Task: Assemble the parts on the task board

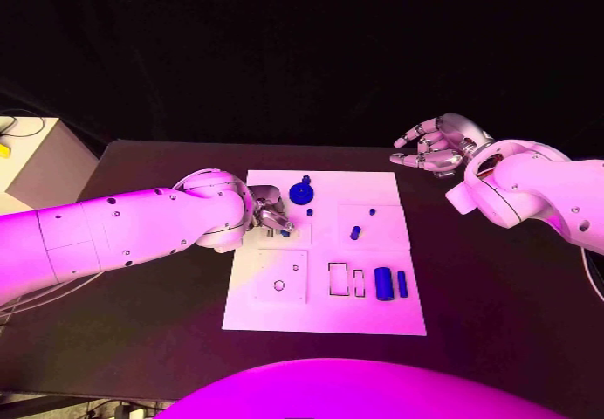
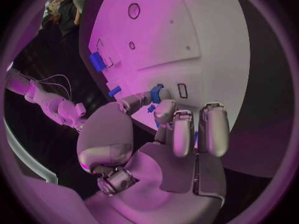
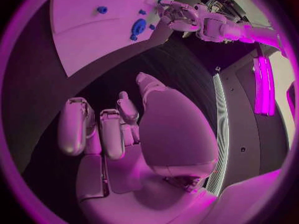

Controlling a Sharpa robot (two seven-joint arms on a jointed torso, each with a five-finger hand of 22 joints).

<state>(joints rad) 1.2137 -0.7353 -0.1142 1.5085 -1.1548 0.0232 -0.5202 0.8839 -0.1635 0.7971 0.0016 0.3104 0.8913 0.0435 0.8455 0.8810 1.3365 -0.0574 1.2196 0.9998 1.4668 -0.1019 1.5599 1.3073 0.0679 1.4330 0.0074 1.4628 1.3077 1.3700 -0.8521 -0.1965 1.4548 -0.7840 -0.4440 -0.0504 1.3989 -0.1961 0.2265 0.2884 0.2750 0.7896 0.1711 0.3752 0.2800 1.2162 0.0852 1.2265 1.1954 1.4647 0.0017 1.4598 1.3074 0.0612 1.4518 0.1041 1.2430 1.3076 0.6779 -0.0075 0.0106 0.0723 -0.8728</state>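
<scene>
You have a black table point(image 1: 490, 297) filling the middle and lower part of the head frame, with dark space beyond its far edge and a pale box-like unit point(image 1: 37, 161) with cables at the upper left of the frame. The white task board point(image 1: 325, 305) lies at the centre of the table, its long side running toward the robot. On it you see blue parts: a round knobbed part point(image 1: 301, 190) near the board's upper edge, a small peg point(image 1: 310, 211) just below it, a short peg point(image 1: 355, 232) right of centre, and two cylinders lying flat, one thick point(image 1: 382, 284) and one slim point(image 1: 401, 283), side by side in the lower right area, next to two rectangular outlines. A small ring mark sits in the lower left panel of the board. The left hand point(image 1: 271, 214) rests over the board's upper left area, just left of the round knobbed part and the small peg; its fingers are curled down toward the board, and in the left wrist view its fingertips point(image 2: 163, 107) sit close against small blue pieces, but you cannot tell from these frames whether it grips anything. The right hand point(image 1: 435, 147) hangs beyond the board's upper right corner, well apart from every part, fingers partly curled and holding nothing. In the right wrist view the board lies at the upper left of the circle, apart from the hand's fingers point(image 3: 106, 129).
</scene>
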